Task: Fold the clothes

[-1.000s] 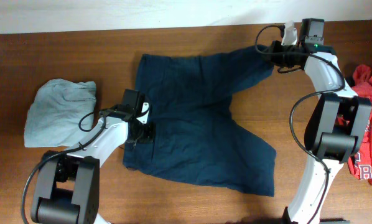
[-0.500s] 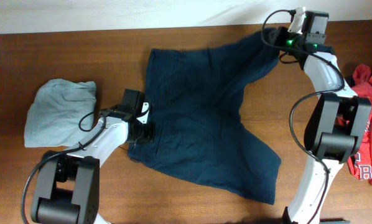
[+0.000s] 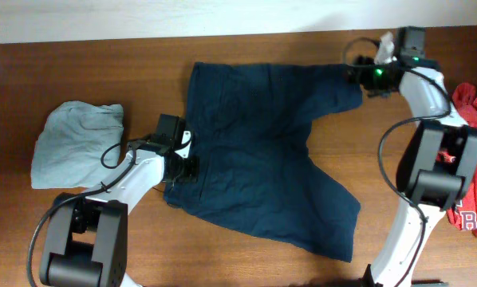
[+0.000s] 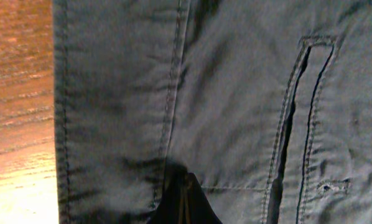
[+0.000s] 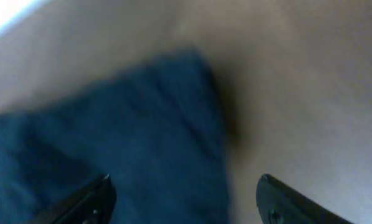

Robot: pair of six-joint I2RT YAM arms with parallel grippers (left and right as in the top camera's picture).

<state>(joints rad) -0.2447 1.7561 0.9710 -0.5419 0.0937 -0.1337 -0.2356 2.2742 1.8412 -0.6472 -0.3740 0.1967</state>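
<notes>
**Navy shorts flat mid-counter, one pincer on, one off**

Navy shorts (image 3: 262, 151) lie spread across the centre of the wooden counter (image 3: 63, 72). The waistband runs down the left side. One leg reaches to the upper right of the frame, the other to the lower right. Cloth is mostly flat w/ soft creases around the crotch.

Left pincer (image 3: 181, 169) sits at the lower-left corner of the shorts, on the waistband edge. In the left wrist view its dark tips (image 4: 185, 205) are clenched together at bottom centre and sunk in the cloth, w/ wrinkles gathering round them. It is gripping the fabric just beside a double-stitched seam. A welt pocket (image 4: 298, 124) runs up the right of that view, w/ what looks like a small button near its lower end. Bare wood shows along the left edge.

Right pincer (image 3: 364, 73) is at the upper right, just beside the hem corner of the upper leg. The right wrist view is blurred, but both fingers (image 5: 96, 196) stand wide apart at the bottom corners. It is spread open and gripping nothing. The leg's corner lies on the counter ahead of the gap and over toward the left finger.

Grey-green garment (image 3: 75, 142) is folded at the left of the counter, apart from the shorts. Red garment (image 3: 471, 159) w/ white lettering sits at the far right edge, partly behind the right arm.
</notes>
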